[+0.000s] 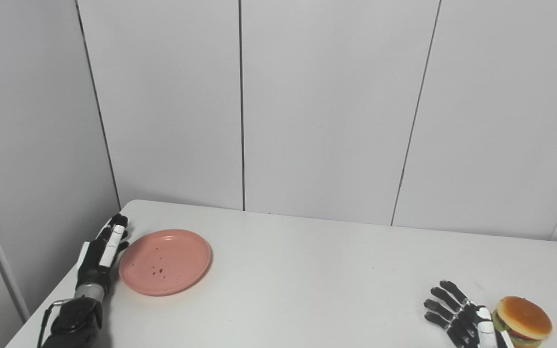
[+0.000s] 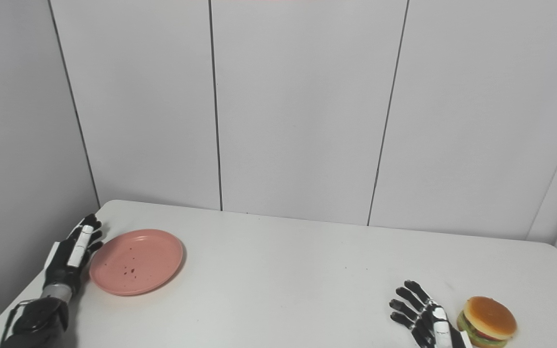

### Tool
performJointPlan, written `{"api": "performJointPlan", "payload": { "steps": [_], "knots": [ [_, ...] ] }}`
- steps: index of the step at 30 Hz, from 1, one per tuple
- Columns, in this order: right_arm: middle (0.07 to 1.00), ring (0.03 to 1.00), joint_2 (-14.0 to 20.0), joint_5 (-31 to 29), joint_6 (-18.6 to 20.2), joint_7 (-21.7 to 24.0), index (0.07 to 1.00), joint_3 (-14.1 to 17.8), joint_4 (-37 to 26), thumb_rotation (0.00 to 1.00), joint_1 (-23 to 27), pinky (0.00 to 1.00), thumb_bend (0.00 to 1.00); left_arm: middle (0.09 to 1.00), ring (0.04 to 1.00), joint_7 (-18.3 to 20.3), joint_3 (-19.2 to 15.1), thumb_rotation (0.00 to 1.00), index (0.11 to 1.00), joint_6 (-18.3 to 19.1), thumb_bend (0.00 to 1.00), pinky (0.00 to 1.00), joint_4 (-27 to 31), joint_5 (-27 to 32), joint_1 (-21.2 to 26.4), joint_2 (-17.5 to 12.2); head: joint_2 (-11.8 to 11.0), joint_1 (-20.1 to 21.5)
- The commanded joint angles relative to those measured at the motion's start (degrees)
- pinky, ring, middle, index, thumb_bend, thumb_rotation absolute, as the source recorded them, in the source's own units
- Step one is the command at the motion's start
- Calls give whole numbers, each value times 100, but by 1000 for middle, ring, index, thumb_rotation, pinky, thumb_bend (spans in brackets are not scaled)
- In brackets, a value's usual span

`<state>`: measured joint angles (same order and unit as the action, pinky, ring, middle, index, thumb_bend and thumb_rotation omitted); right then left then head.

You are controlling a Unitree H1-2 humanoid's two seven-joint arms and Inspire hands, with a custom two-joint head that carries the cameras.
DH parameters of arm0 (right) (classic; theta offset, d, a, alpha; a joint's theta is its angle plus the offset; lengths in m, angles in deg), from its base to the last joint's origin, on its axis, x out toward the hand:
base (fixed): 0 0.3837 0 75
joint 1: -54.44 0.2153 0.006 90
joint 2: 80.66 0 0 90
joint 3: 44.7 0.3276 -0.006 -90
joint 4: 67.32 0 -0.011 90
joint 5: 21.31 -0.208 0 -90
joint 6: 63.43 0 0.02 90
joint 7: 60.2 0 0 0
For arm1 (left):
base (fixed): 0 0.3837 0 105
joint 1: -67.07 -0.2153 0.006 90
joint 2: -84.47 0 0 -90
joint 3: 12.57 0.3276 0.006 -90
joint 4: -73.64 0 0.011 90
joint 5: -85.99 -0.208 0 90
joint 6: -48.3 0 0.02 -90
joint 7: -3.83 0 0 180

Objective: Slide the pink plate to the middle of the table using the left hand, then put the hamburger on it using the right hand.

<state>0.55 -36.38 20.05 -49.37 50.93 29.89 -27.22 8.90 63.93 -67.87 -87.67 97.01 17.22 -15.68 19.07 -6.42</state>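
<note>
pink plate [image 1: 165,261] at far-left table [image 1: 307,270] edge, left hand [image 1: 102,251] just beside its rim w/ fingers straight, pressed together: push flat & slow toward centre; right hand [image 2: 426,316] spread, empty, just beside hamburger [image 2: 487,314] near right.

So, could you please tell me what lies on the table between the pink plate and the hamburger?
Only the right hand, open beside the hamburger; otherwise bare table from the pink plate, in both views.

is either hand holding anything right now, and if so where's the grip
Nothing is held. The left hand is open beside the pink plate; the right hand is open beside the hamburger.
</note>
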Motion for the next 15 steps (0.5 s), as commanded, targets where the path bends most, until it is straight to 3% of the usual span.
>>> {"api": "performJointPlan", "payload": {
  "steps": [1,9,15],
  "knots": [
    [830,779,-109,-24,-154,115,835,-73,388,974,-474,755,785,891,896,166,79,837,880,-59,935,849,16,-35,232,90,14,5],
    [833,776,-123,-2,-113,80,834,-83,339,961,-487,748,791,902,907,449,27,817,887,-6,913,854,15,170,267,217,41,28],
    [834,776,-127,49,-89,58,833,-106,306,967,-501,749,793,891,897,637,-40,784,843,121,911,855,119,339,296,299,68,40]
  ]
}}
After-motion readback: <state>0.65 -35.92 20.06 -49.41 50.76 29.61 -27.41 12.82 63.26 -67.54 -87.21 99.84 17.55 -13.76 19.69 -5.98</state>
